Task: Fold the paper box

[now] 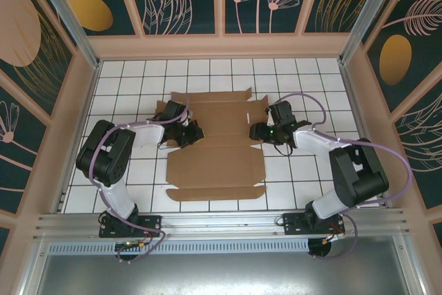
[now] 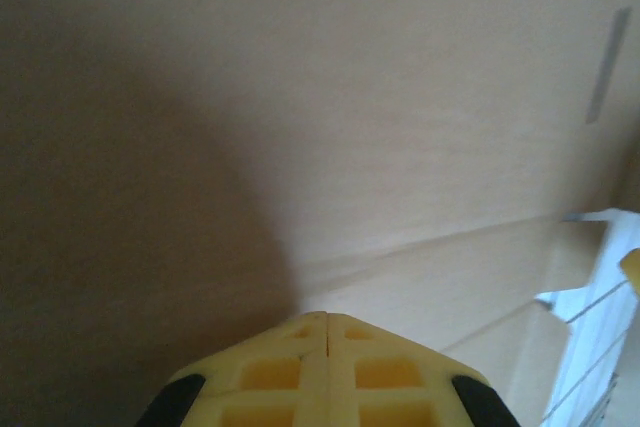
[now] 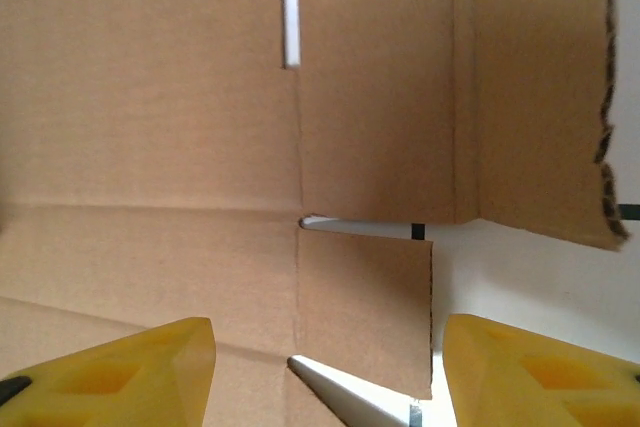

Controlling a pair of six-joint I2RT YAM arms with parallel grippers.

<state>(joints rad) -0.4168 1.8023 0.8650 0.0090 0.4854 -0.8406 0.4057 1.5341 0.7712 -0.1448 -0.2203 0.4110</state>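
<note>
Hardly started: paper box seemingly flat on bench, nearly every flap left to fold. Left claw pressed together over it; right claw spread, holding nothing.

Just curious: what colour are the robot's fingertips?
Yellow; the fingers show best in the right wrist view.

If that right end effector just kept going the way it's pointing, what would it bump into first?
Most likely the paper box: the open right end effector points at a small side flap lying on the white table. How far off it is, the picture doesn't tell.
</note>
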